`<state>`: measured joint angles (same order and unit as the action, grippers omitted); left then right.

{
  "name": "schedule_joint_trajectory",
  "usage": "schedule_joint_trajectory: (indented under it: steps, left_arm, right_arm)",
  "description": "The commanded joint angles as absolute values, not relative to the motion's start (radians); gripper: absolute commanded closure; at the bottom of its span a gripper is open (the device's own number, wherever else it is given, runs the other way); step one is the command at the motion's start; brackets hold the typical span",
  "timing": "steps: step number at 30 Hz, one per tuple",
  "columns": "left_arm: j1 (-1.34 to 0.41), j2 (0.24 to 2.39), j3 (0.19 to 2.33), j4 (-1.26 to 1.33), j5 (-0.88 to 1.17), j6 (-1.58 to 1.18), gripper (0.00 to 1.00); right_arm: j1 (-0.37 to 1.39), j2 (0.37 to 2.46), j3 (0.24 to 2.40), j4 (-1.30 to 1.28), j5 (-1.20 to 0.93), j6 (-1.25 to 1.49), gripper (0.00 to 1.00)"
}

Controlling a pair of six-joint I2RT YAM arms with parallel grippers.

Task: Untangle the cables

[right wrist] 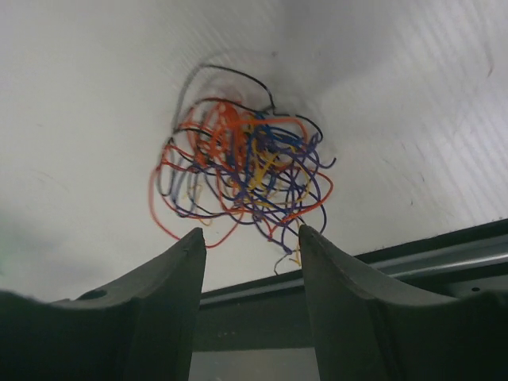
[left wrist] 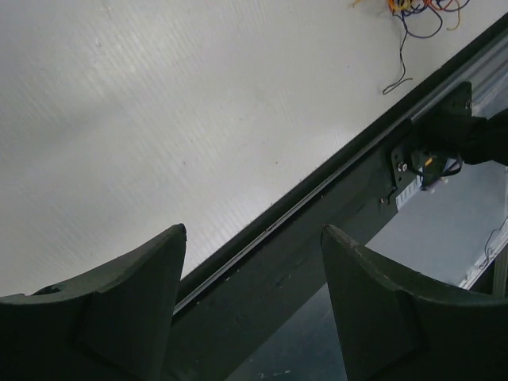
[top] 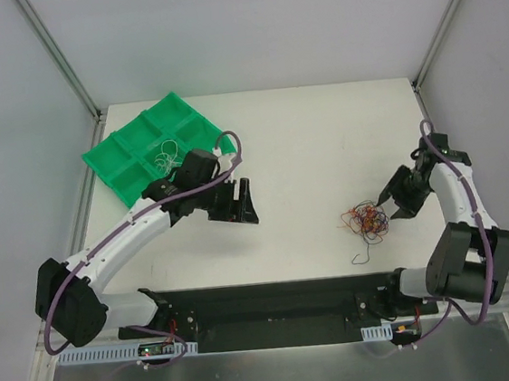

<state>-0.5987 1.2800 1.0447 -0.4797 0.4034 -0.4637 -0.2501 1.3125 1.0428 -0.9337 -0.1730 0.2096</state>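
No readable text, labels or numbers

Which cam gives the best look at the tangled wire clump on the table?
Right wrist: the wire clump fills mid-frame, with orange, blue, black and yellow strands separable. Top external shows it small, strands merged. Left wrist catches only its edge in the top right corner.

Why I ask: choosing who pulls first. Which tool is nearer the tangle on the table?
Right. The right tool sits just right of the tangle, open and facing it. The left tool hangs far to its left, near the tray.
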Motion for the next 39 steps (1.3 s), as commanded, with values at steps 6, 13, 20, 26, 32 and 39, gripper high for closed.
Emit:
schedule_joint_trajectory:
  steps: [6,13,20,26,32,39]
  left_arm:
    - [-0.627,1.212,1.057,-0.489,0.449,-0.383,0.32]
    - [-0.627,1.339,1.126,-0.476,0.485,-0.434,0.32]
    - [-0.627,1.575,1.285,-0.411,0.563,-0.479,0.34]
    - [-0.635,1.857,1.508,-0.338,0.638,-0.529,0.36]
    - [-0.695,2.054,1.669,-0.288,0.628,-0.561,0.43]
    - [-0.750,2.095,1.677,-0.293,0.446,-0.540,0.61]
  right_arm:
    - [-0.030,1.535,0.934,-0.760,-0.417,0.204,0.51]
    - [0.273,1.626,1.028,-0.641,-0.494,0.351,0.51]
    - [0.315,1.551,1.063,-0.748,-0.486,0.284,0.48]
    - [0.221,1.451,1.080,-0.842,-0.475,0.242,0.44]
    - [0.157,1.431,1.097,-0.896,-0.446,0.219,0.45]
    - [0.138,1.396,1.085,-0.928,-0.431,0.225,0.47]
